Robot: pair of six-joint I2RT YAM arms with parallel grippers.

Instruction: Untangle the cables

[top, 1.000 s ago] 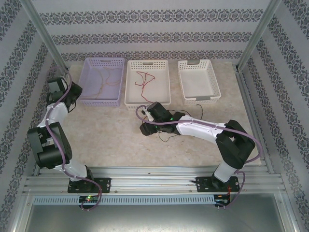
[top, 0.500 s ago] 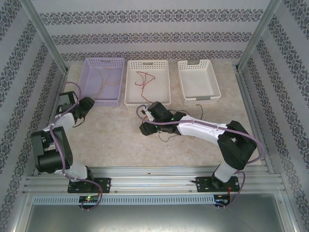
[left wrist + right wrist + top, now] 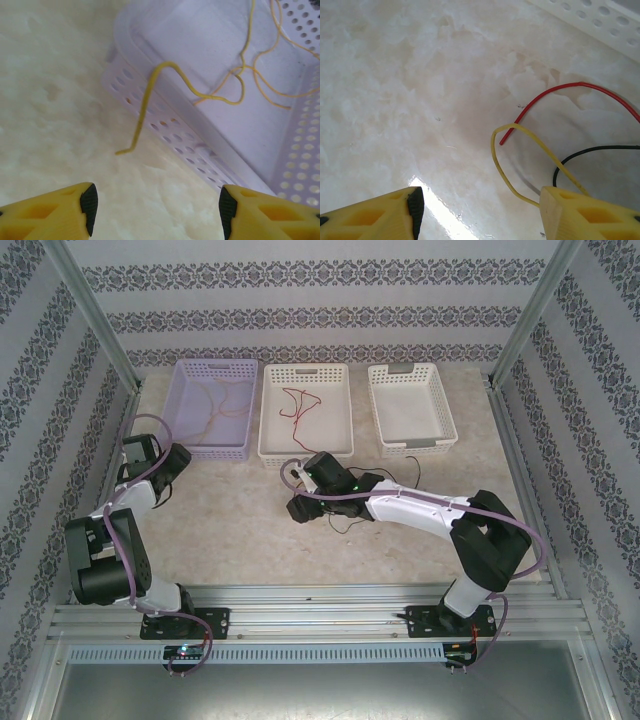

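Observation:
The cables are thin wires. A yellow cable [image 3: 145, 105] lies in the purple basket [image 3: 200, 45] with one end hanging over its rim down to the table. My left gripper [image 3: 157, 205] is open and empty, just short of that end, off the basket's front-left corner [image 3: 172, 465]. My right gripper [image 3: 480, 207] stands open low over the table in front of the middle basket [image 3: 300, 508]. Ahead of it lie a red cable [image 3: 560, 90], a yellow cable [image 3: 500, 165] looping close to the right finger, and a black cable [image 3: 590, 149]. Another red cable [image 3: 297, 405] lies in the middle white basket.
Three baskets stand in a row at the back: purple [image 3: 180, 410], white middle [image 3: 340, 405] and white right [image 3: 440, 405]. A thin black wire [image 3: 345, 522] trails on the table under the right arm. Metal posts and patterned walls close in the sides.
My left gripper has opened and pulled back from the purple basket's left side to its front-left corner. The yellow cable now hangs free over the rim. The right arm has barely moved.

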